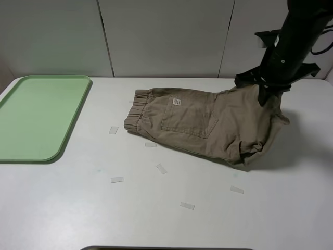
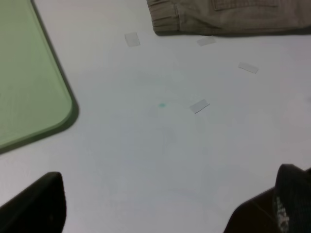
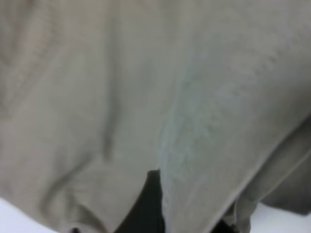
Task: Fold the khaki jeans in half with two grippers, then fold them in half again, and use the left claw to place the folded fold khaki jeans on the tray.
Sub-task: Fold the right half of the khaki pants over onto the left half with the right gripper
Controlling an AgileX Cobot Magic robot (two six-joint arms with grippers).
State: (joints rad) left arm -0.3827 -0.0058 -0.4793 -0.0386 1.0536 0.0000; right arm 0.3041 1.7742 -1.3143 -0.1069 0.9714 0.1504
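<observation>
The khaki-tan cotton shorts with a gathered elastic waistband, the khaki jeans of the task, lie on the white bench right of centre in the high view. They are well apart from the large flat pale-green plastic tray at the left edge. Their long axis runs from the waistband near mid-frame out to the leg end at the right.

At that leg end the black right end effector is clenched on the cloth and holds it up off the bench in a peak. Its wrist camera sees almost nothing but khaki fabric, so the right arm is much the nearer one.

The black left end effector is outside the high view. Its own camera shows the jaws spread wide with nothing between them, hovering over bare bench, with the waistband ahead and well apart.

As I judge it, the coming fold depends on carrying the leg end toward the waistband along that axis.

A small white label sits on the patch pocket; its print is too small to read.
</observation>
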